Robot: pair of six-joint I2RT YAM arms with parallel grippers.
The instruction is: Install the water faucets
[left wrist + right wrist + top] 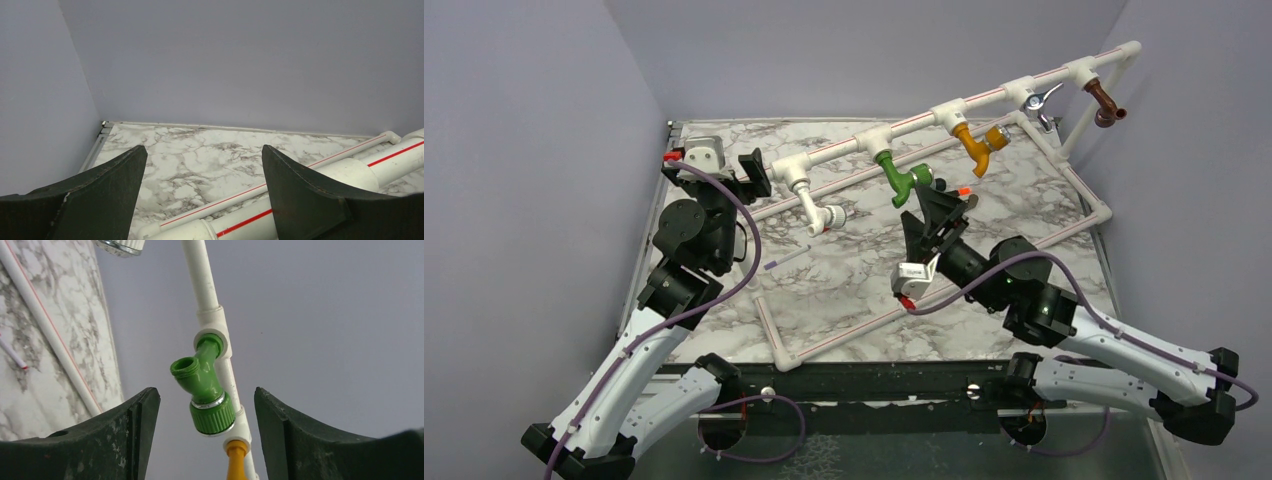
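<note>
1. The right fingers [115,440] are spread wide, one on each side of the green faucet [205,390]. They touch neither side and grip nothing. This straddle looks like lining up for a grasp, probably to turn the faucet in its socket.
2. The left fingers [100,200] are also apart and empty, at the left end of the pipe frame [350,170]. One finger hangs over the thick pipe, though I cannot tell whether it touches. It seems placed there to steady the frame against a twist.
3. The green faucet hangs from a white socket on the raised top pipe, between the white faucet [819,210] and the yellow faucet [979,145]. It sits above the marble surface [854,270].
4. It is bright green plastic and bent, with its neck entering the socket. A short threaded mouth opens to one side, and a ribbed round collar with a silver ring sits at the far end. Whether it is screwed fully home cannot be told.
</note>
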